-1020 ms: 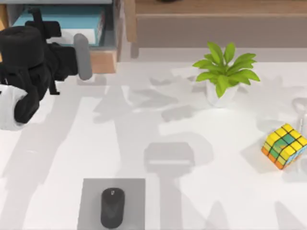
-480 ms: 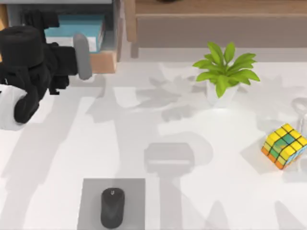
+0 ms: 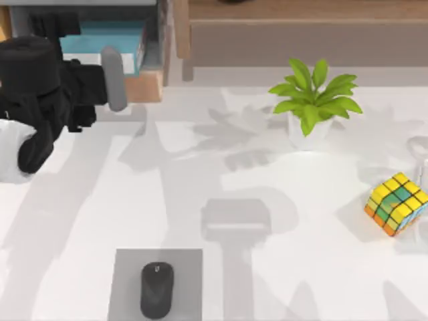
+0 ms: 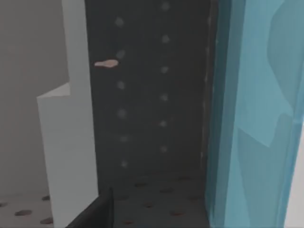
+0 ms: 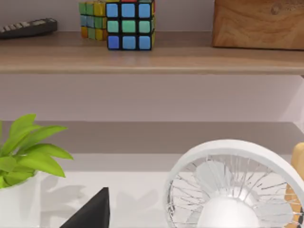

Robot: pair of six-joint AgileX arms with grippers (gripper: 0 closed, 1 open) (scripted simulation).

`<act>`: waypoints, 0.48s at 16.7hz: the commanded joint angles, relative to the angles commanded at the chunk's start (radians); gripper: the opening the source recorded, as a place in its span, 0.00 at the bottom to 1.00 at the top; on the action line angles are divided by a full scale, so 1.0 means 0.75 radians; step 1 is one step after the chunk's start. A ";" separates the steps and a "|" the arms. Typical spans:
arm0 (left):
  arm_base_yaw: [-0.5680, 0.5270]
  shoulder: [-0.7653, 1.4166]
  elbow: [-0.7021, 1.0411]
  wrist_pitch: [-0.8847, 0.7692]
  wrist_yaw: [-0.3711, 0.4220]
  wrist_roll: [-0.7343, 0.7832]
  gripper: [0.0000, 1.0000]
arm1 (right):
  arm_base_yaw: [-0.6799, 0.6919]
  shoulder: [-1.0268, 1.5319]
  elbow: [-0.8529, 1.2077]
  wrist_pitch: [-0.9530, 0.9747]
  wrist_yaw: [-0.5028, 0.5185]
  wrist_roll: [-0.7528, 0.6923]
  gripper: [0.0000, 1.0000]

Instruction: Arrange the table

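Observation:
The white table [image 3: 301,221] spans the top view. At its back left my left arm reaches toward the shelf unit [image 3: 301,33], and my left gripper [image 3: 55,25] sits at the open compartment that holds a blue book [image 3: 100,37]. The left wrist view looks into that dark compartment, with the blue book [image 4: 251,114] on one side and a white upright panel [image 4: 71,142] on the other. A dark edge of my right gripper [image 5: 90,211] shows in the right wrist view, low over the table and facing a white fan [image 5: 228,185].
A potted green plant [image 3: 311,100] stands at the back right. A coloured cube [image 3: 396,204] lies near the right edge. A black mouse [image 3: 156,289] rests on a grey mat [image 3: 127,267] at the front. The shelf carries cubes [image 5: 129,23], a remote [image 5: 26,27] and a wooden box [image 5: 259,21].
My left arm has crept a little to the left. Nothing on the table has moved.

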 joint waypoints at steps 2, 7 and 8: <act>-0.006 -0.046 -0.048 0.015 -0.007 -0.005 1.00 | 0.000 0.000 0.000 0.000 0.000 0.000 1.00; -0.031 -0.167 -0.209 0.052 -0.033 -0.008 1.00 | 0.000 0.000 0.000 0.000 0.000 0.000 1.00; -0.035 -0.180 -0.236 0.057 -0.037 -0.008 1.00 | 0.000 0.000 0.000 0.000 0.000 0.000 1.00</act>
